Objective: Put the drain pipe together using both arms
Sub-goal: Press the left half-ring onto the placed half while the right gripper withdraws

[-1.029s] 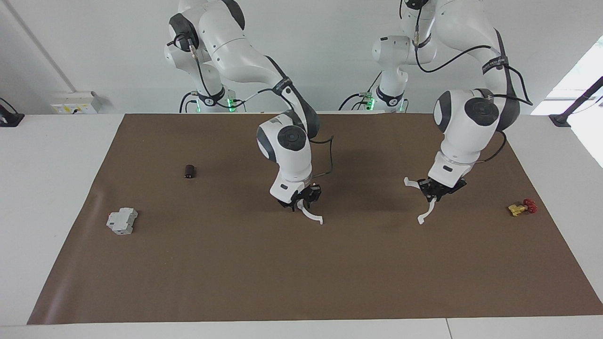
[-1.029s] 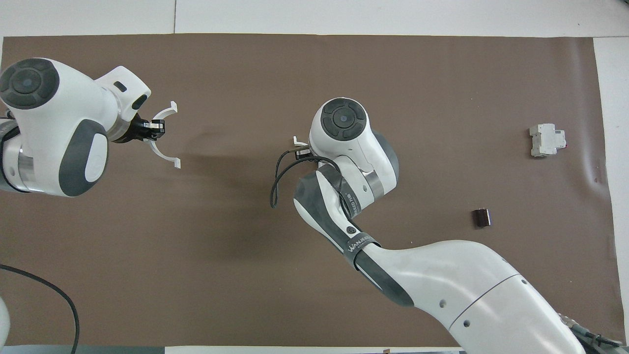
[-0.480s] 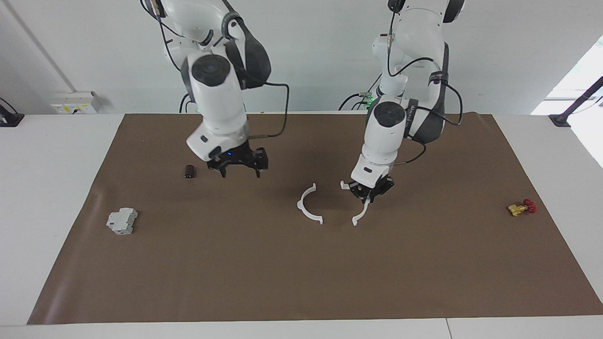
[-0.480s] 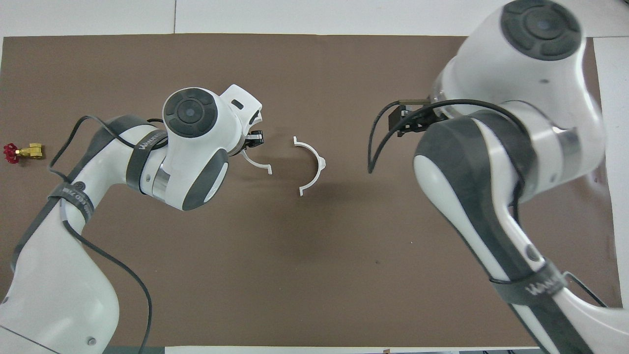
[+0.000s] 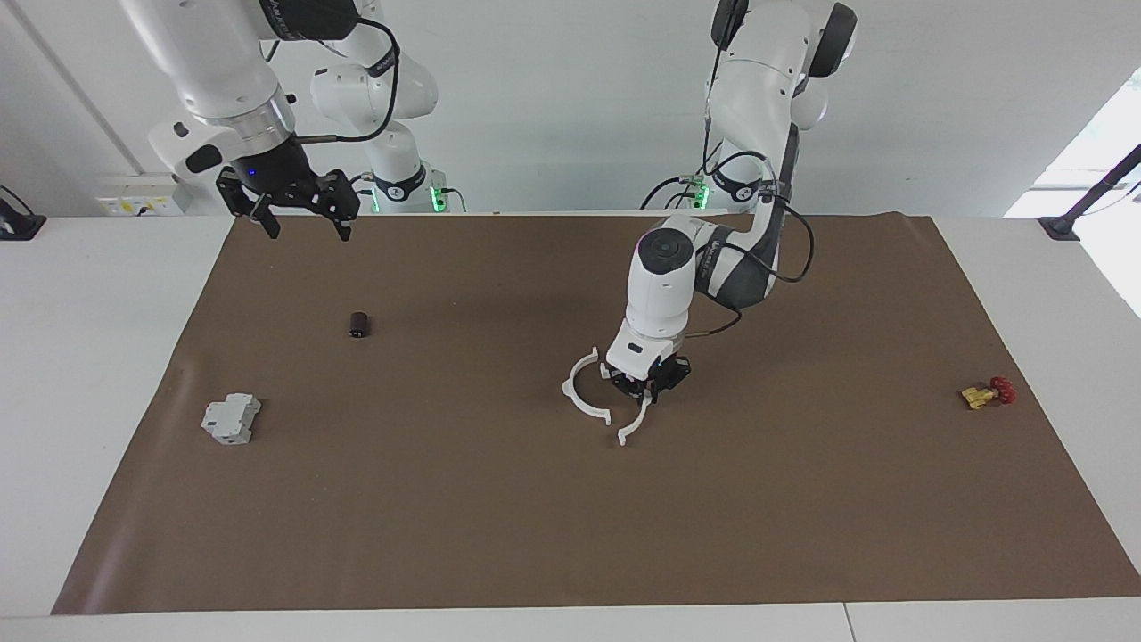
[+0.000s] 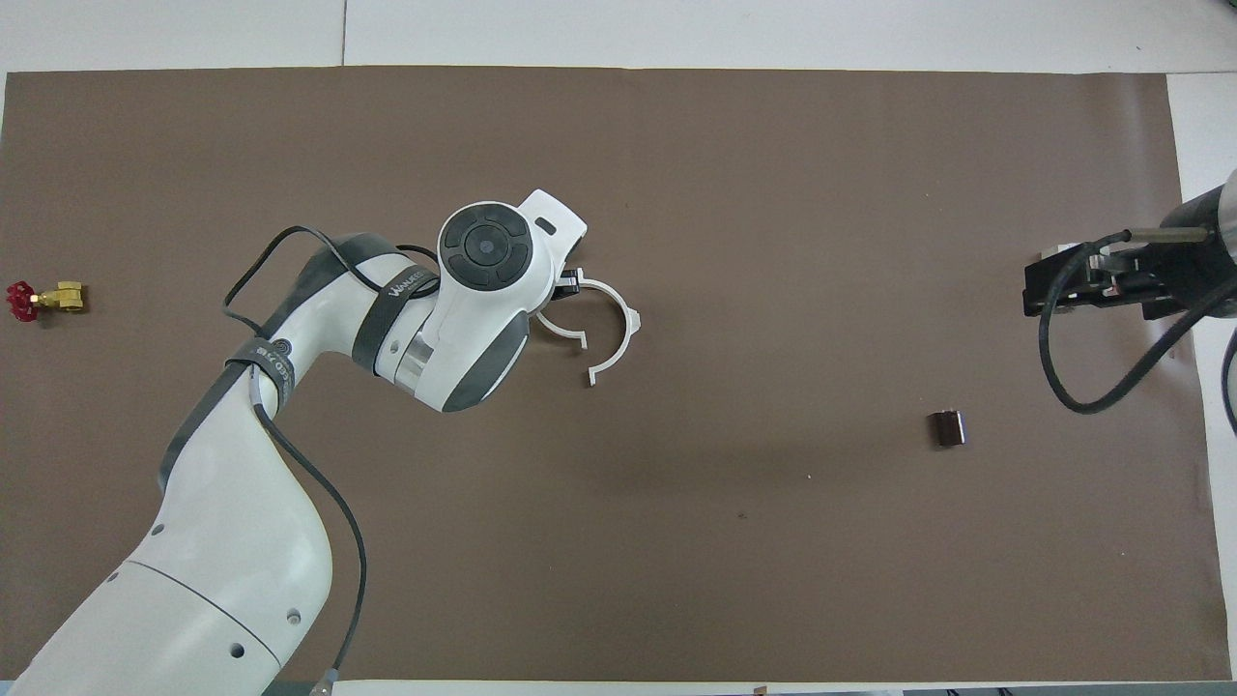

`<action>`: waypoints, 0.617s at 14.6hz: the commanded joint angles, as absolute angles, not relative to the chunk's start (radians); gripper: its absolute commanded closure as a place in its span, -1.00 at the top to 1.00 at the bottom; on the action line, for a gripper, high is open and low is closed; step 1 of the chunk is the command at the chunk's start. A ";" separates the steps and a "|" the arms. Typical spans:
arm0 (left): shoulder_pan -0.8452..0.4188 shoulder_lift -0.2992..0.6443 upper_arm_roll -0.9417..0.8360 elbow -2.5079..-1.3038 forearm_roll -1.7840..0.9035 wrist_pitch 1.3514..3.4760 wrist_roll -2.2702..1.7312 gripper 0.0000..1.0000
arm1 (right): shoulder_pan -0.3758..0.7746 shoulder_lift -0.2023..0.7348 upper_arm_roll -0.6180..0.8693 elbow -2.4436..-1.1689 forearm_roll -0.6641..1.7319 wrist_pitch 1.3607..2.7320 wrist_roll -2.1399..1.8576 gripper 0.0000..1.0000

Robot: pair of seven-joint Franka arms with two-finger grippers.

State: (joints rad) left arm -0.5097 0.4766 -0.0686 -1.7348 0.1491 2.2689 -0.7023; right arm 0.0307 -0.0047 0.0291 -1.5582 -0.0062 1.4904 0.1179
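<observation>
Drain pipe halves sit mid-mat: free arc [image 5: 581, 389] flat on the mat [image 5: 570, 535], second arc [image 5: 635, 424] beside it clamped in left gripper [image 5: 649, 390]; right gripper [image 5: 301, 210] spread wide, raised over the mat's edge by the right arm's base

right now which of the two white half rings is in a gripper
The white half ring toward the left arm's end: the left gripper is shut on it. The other half ring lies free on the brown mat, untouched; the right gripper is open, raised.
</observation>
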 commanded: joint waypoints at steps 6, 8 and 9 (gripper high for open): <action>-0.528 0.434 -0.054 -1.802 0.202 2.276 -0.724 -1.00 | 0.031 -0.055 0.025 -1.681 -0.037 1.577 0.086 1.00; -0.526 0.393 -0.054 -1.844 0.202 2.279 -0.721 -1.00 | 0.031 -0.040 0.026 -1.680 -0.040 1.580 0.062 1.00; -0.528 0.385 -0.054 -1.854 0.202 2.287 -0.721 -1.00 | 0.026 -0.038 0.026 -1.677 -0.040 1.580 0.054 1.00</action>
